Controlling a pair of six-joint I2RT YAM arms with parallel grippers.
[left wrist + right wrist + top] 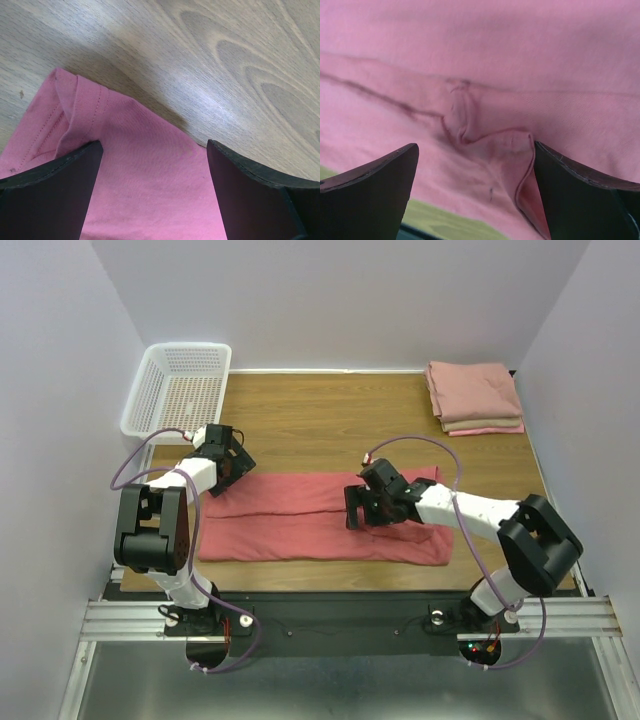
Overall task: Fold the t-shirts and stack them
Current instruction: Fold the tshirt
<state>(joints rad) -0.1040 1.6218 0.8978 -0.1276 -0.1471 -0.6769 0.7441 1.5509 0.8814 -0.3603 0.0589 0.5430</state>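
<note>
Right gripper [475, 150]: jaws wide over a puckered crease right of the middle.
Left gripper [155, 150]: jaws wide at the far-left hem corner.
Coral-red shirt [290, 525]: spread flat, near centre; limp and light (pinch corners, not middles).
Folded stack [475, 395]: far right.

A white plastic lattice basket [180, 348] stands at the far left corner of the wooden desk [320, 425], and its left side reaches a little over the left edge. Along the near edge runs a metal rail [330, 618]. Pale walls [340, 300] close three sides.
</note>
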